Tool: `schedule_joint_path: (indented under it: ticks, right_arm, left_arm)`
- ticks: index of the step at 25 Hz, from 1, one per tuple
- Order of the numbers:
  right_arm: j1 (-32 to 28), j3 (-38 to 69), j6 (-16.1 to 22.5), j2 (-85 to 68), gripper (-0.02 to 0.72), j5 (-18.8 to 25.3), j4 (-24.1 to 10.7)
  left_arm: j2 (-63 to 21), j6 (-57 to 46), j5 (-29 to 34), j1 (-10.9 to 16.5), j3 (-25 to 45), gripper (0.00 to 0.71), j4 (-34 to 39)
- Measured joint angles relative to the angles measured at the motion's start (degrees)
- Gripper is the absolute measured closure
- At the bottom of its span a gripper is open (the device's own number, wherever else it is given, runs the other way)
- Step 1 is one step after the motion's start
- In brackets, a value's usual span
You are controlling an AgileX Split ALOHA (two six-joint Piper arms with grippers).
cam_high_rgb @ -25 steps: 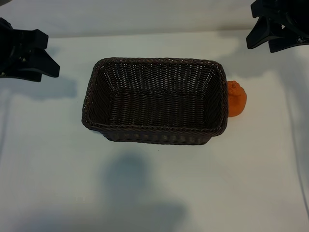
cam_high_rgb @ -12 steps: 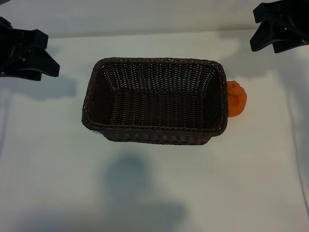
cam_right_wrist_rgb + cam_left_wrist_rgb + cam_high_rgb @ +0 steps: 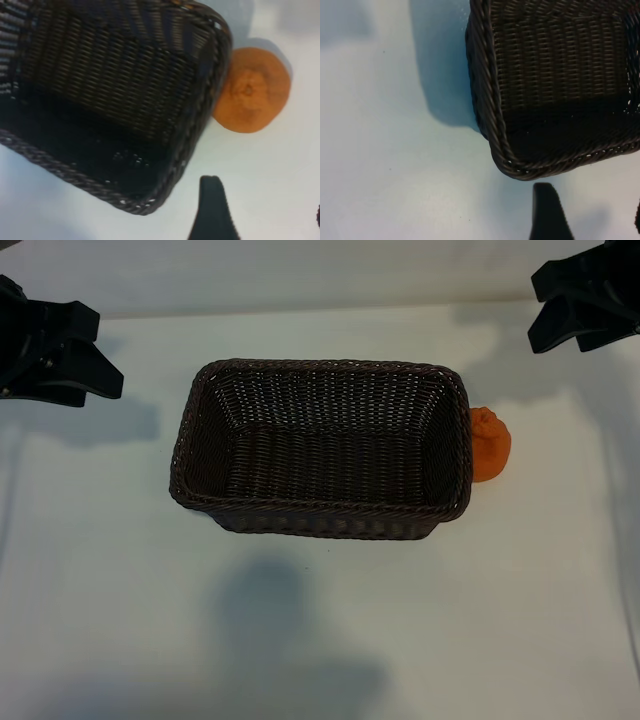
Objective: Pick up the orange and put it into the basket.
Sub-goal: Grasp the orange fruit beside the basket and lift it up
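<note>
Orange: on table, touching basket right end wall; right gripper spread, well apart above; approach from outer side, clear of rim; left gripper spread, parked.

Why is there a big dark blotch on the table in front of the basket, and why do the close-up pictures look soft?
Exterior view: the blotch is a soft shadow on the table, cast by something out of frame. Left wrist view: the basket throws a bluish shadow, and the near finger is blurred. Right wrist view: the orange and the weave look soft.
</note>
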Motion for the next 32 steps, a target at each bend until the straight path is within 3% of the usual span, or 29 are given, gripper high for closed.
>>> schedule_joint_path:
  ticks: [15,24,32]
  right_arm:
    - [0.0,0.0,-0.5,11.8,0.225,-5.4,-3.3]
    - [0.0,3.1,-6.9,12.9,0.225,-12.0,-4.4]
    - [0.0,5.3,-7.1,13.1,0.225,-13.3,-4.0]
  left_arm:
    - [0.0,0.1,0.1,0.0,0.0,0.253,0.2]
    - [0.0,0.1,-0.2,0.0,0.0,0.253,0.2]
    - [0.0,0.1,-0.2,0.0,0.0,0.253,0.2]
